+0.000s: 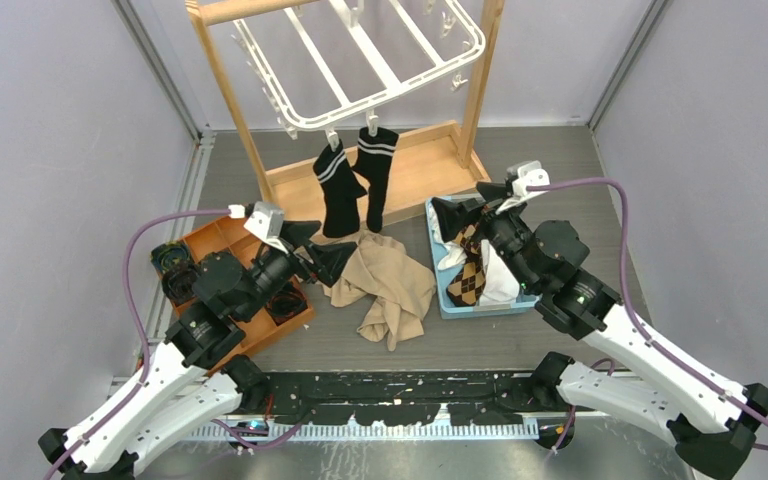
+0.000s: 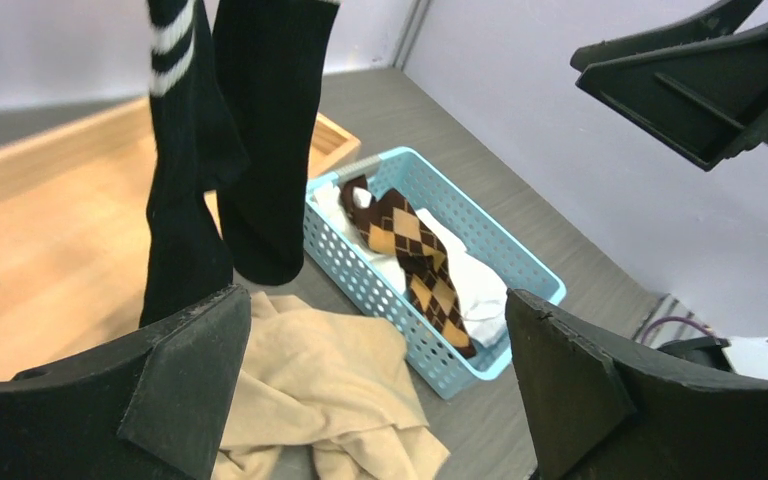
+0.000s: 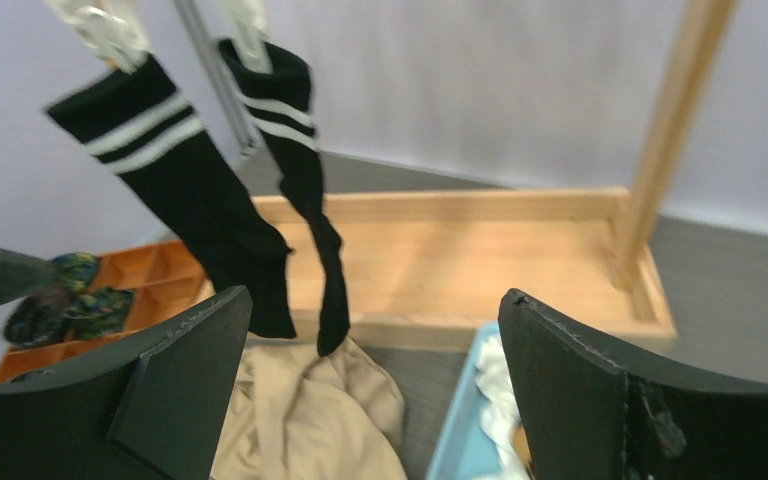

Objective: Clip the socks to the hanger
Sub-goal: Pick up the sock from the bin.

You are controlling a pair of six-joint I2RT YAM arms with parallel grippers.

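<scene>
Plain pale lilac-grey walls (image 1: 60, 120) close in a dark grey bench (image 1: 560, 150) on three sides, with slim metal posts (image 1: 157, 68) running up the back corners. A light wooden stand (image 1: 481, 75) rises at the rear, under soft, even light.

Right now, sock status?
Left gripper, right gripper open, empty. Two black striped socks clipped to hanger. Argyle sock in blue basket. Beige cloth beneath, not blocking.
</scene>
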